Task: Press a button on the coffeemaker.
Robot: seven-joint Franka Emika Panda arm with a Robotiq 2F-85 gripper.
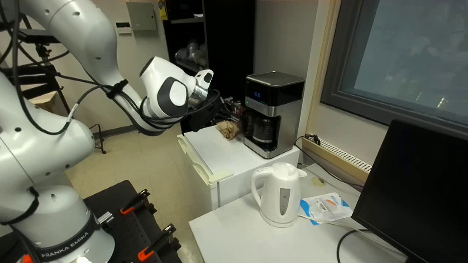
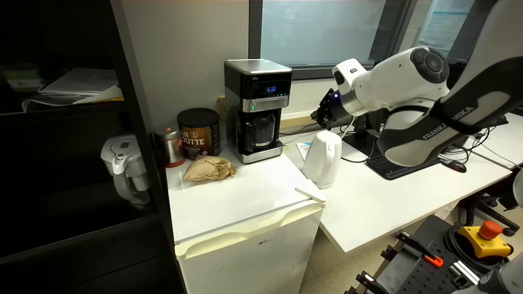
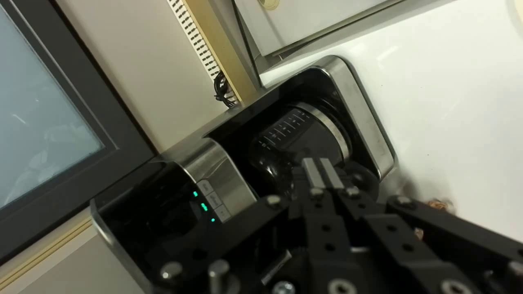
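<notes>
Pinched together, the gripper (image 3: 322, 173) holds nothing; its two skinny fingers (image 3: 314, 173) sit side by side. It hangs in the air in front of the coffeemaker (image 2: 257, 108), apart from it. The coffeemaker stands upright on a small white fridge (image 2: 245, 192). In the wrist view, the fingers cover a bit of the coffeemaker's dark pot (image 3: 314, 143). Flat buttons (image 3: 213, 200) run along the coffeemaker's silver band (image 3: 229, 174), with little green lights (image 3: 204, 207) next to them. Blue numbers (image 2: 271, 89) glow above that band in both exterior views. Just beside the coffeemaker, on the fridge too, is a big brown coffee can (image 2: 199, 141). A crumpled paper bag (image 2: 209, 168) lies near the coffeemaker, in front of the coffee can. On the coffeemaker's other side, and lower down, a white kettle (image 1: 272, 199) stands on a white desk (image 1: 234, 237). A black screen (image 1: 420, 190) is farther from the coffeemaker than the kettle is.
</notes>
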